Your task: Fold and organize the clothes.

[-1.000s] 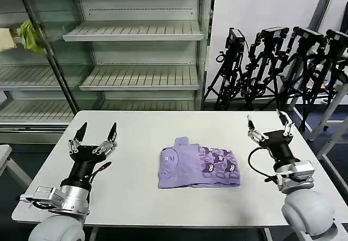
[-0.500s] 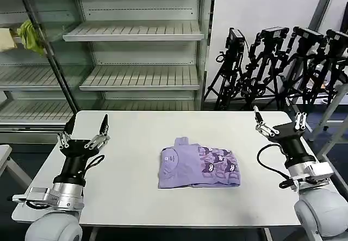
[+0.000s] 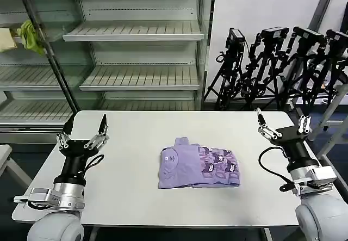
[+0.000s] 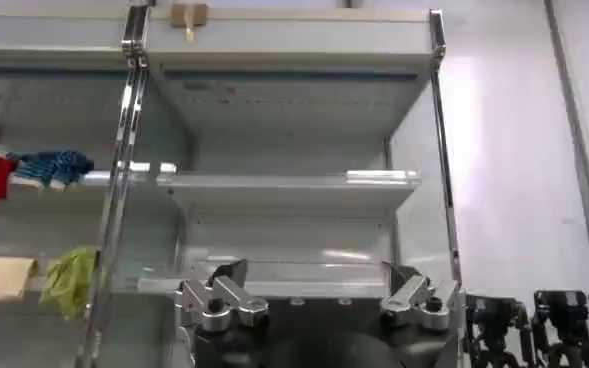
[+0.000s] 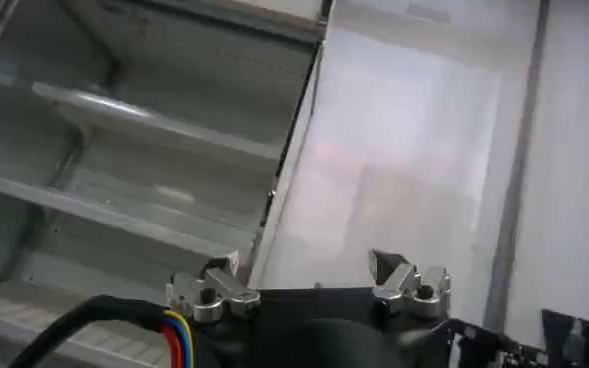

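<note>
The T-shirt (image 3: 199, 170) lay folded mid-worktop (image 3: 136, 197). The left gripper (image 3: 83, 131) and right gripper (image 3: 281, 124) hovered apart, fingers wide, empty; folding looked finished.

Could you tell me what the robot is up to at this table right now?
A lavender T-shirt lies folded into a compact rectangle in the middle of the white table, its dark purple print facing up. Neither arm is touching it: the left gripper is raised over the table's left side and the right gripper over its right side, both with fingers open and pointing up. The folding looks done, with the shirt simply resting there.
</note>
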